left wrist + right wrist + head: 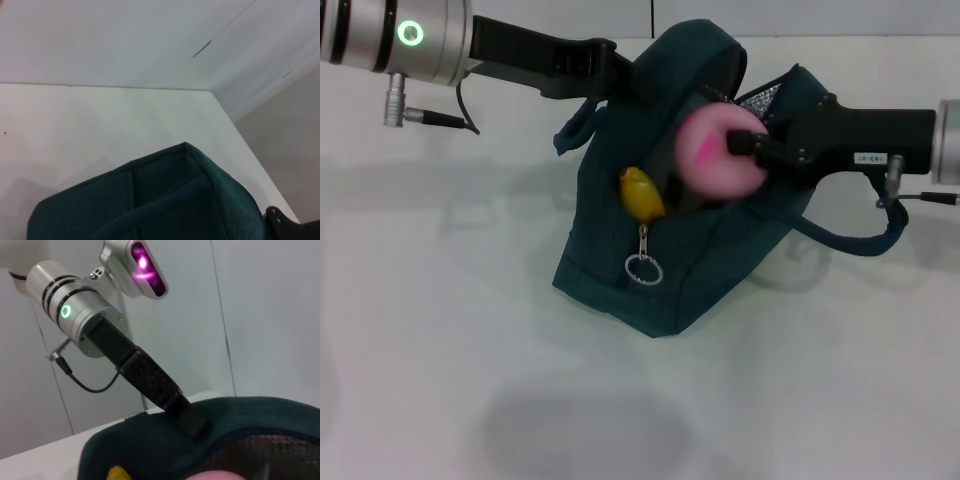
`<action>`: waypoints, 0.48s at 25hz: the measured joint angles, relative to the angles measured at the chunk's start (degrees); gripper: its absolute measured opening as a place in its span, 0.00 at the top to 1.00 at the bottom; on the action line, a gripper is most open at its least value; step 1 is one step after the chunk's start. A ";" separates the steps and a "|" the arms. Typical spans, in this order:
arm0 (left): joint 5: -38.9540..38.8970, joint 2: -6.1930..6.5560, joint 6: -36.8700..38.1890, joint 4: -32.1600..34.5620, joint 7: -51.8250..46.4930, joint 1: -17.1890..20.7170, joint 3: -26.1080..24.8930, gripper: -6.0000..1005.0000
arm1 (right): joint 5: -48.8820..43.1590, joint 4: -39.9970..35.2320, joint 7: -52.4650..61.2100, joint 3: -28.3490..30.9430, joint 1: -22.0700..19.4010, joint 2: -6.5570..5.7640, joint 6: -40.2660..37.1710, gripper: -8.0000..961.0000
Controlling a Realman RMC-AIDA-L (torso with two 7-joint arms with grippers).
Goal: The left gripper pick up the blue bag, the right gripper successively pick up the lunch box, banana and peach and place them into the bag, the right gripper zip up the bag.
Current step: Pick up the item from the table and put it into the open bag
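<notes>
The blue bag [700, 270] stands open in the middle of the white table in the head view, its silver ring pull [644, 268] hanging at the front. My left gripper [615, 72] is shut on the bag's upper rim at the back left and holds it up. My right gripper [745, 143] is shut on the pink peach [715, 152] and holds it over the bag's opening. The banana's yellow tip [641, 193] sticks out of the opening. The lunch box is hidden. The right wrist view shows the left gripper [192, 422] on the bag rim [150, 450].
The white table [440, 350] lies around the bag. A loose bag handle [850, 240] loops out under my right arm. The table's far edge meets a wall [125, 40] in the left wrist view.
</notes>
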 joint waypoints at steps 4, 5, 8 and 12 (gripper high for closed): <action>-0.14 -0.07 0.03 -0.01 -0.04 0.00 0.01 0.94 | 0.31 0.00 1.77 -4.50 1.26 0.13 -0.22 0.89; -0.33 -0.10 0.04 -0.01 -0.04 0.01 0.03 0.94 | 0.15 0.00 3.07 -7.17 1.87 -0.05 -0.28 0.89; -0.82 -0.12 0.07 0.01 0.03 0.00 0.08 0.94 | -0.29 -0.01 5.38 -11.28 2.87 -0.28 -1.35 0.89; -0.91 -0.13 0.06 -0.02 0.20 0.01 0.08 0.94 | 0.16 -0.68 5.53 -10.73 2.19 -0.19 -2.14 0.89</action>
